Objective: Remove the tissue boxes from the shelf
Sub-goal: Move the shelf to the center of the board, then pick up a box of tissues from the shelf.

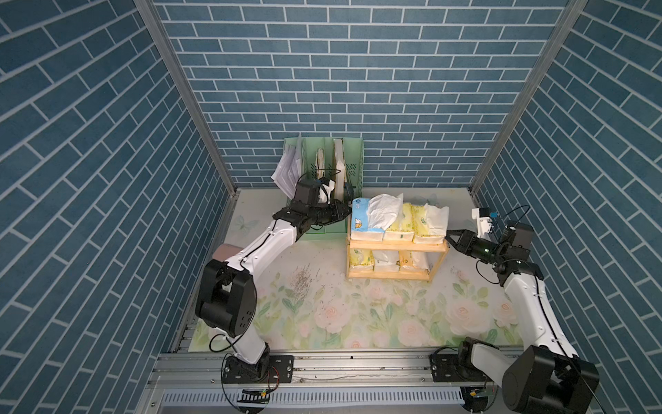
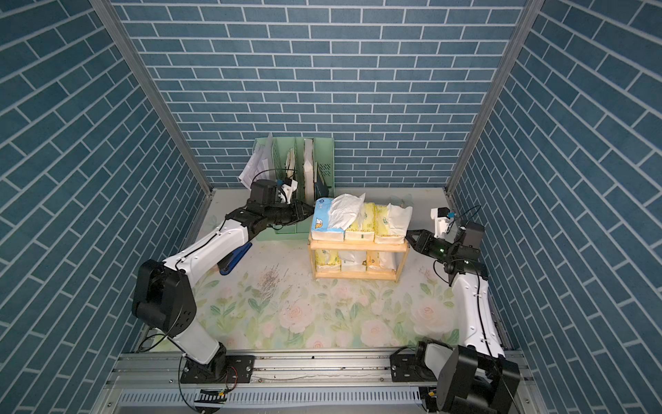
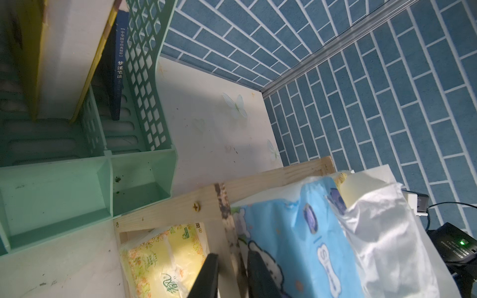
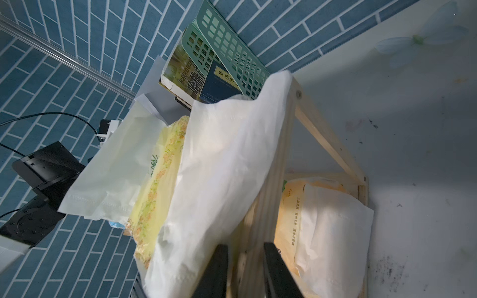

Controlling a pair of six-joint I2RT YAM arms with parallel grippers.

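Where the shelf [image 1: 397, 246] stands at the table's [image 1: 322, 308] far middle, long axis left to right, all six tissue boxes [image 1: 404, 219] lie on it. There are three per tier, side by side, each lengthwise near to far. The left gripper [image 1: 346, 212] meets the top board's left end, the right gripper [image 1: 450, 239] its right end. Each has narrowly parted jaws straddling the end rail; whether they pinch it cannot be told. A green file organizer [image 1: 353, 154] to the left holds books [image 1: 338, 161].
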